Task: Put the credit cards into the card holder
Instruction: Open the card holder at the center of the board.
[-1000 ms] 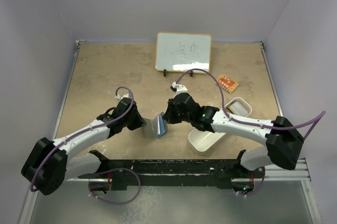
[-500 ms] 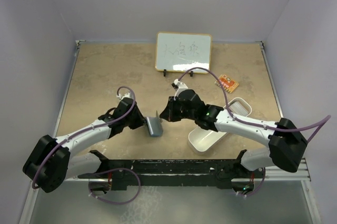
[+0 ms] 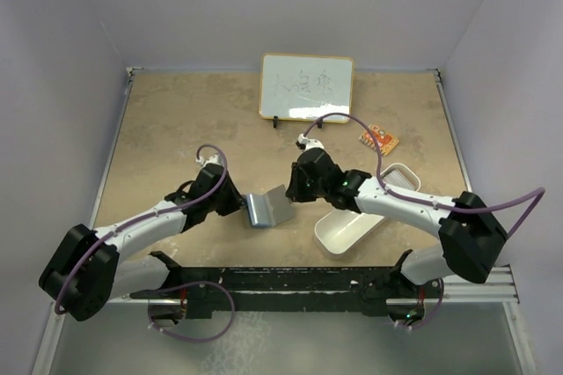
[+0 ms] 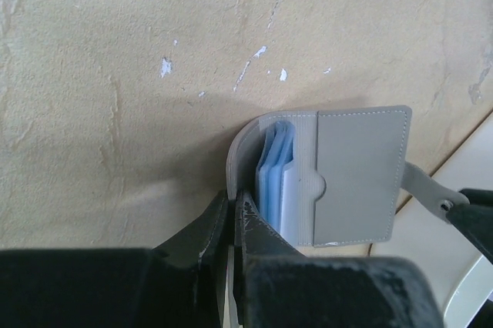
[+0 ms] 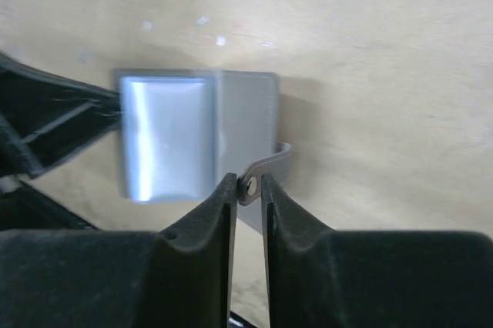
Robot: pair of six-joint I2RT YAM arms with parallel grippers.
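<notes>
Fingers (image 4: pixel 206 229) of the left gripper (image 4: pixel 233 199) were clamped tight on one edge of the card holder (image 4: pixel 358 174). It was grey and spread open on the tan table (image 4: pixel 115 74) between the arms, with a light blue card (image 4: pixel 277 178) tucked in its pocket. Right gripper (image 5: pixel 248 182) was opening around its snap strap (image 5: pixel 273 160), fingers nearly together.

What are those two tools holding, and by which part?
The left tool pinches the grey card holder by one edge. The holder's snap strap sits inside the right tool; whether it is gripped cannot be told.
</notes>
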